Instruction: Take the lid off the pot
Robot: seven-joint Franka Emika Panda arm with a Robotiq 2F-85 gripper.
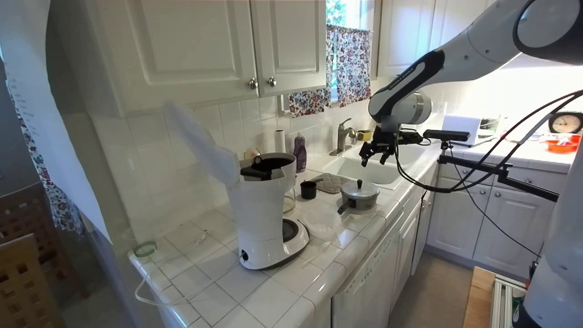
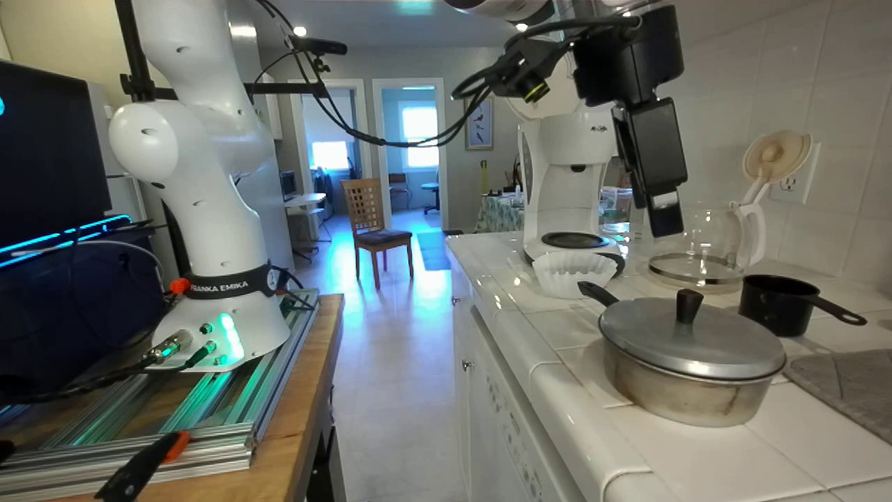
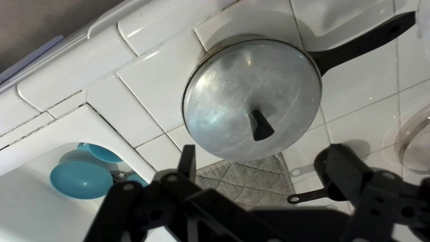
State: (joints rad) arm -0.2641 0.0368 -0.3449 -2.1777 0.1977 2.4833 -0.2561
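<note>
A low grey metal pot (image 2: 676, 397) stands on the white tiled counter, its dark handle pointing toward the coffee maker. Its round silver-grey lid (image 2: 648, 331) sits flat on top, with a black knob (image 3: 260, 126) at the centre. From above, the lid (image 3: 225, 97) hides nearly all of the pot's body. My gripper (image 3: 262, 148) is open, fingers spread wide with nothing between them. In both exterior views the gripper (image 1: 374, 160) hangs above the counter, higher than the knob and apart from it. In the wrist view the knob lies beyond the fingertips, between their lines.
A small black cup (image 2: 773, 307) and a quilted pad (image 3: 242, 181) lie close to the pot. The white coffee maker (image 1: 259, 214), a paper filter (image 2: 571, 273) and a glass carafe (image 2: 697, 244) stand farther along. The sink (image 3: 33, 205) holds blue bowls (image 3: 82, 179).
</note>
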